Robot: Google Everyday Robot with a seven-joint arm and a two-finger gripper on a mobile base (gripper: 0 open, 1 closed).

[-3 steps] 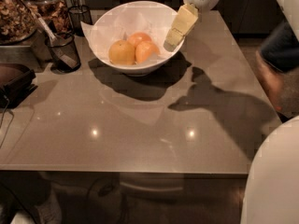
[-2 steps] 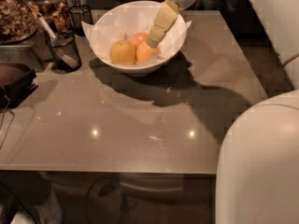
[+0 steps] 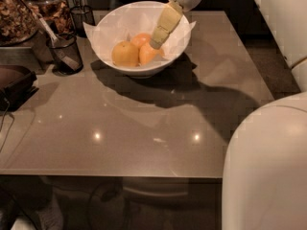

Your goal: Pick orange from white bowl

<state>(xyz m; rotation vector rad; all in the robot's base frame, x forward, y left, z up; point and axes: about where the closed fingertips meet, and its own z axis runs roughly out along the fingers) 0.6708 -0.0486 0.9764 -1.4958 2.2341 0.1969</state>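
Tool (image 3: 156, 43) further left, aslant over white bowl (image 3: 140, 71)

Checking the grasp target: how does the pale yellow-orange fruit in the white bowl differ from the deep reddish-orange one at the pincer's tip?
The pale yellow-orange round fruit is lighter and fully in view; the deep reddish-orange round fruit is darker and partly hidden. The yellow one lies left of the cream pincer; the reddish one sits right below its tip. Both are round, inside the glossy white bowl.
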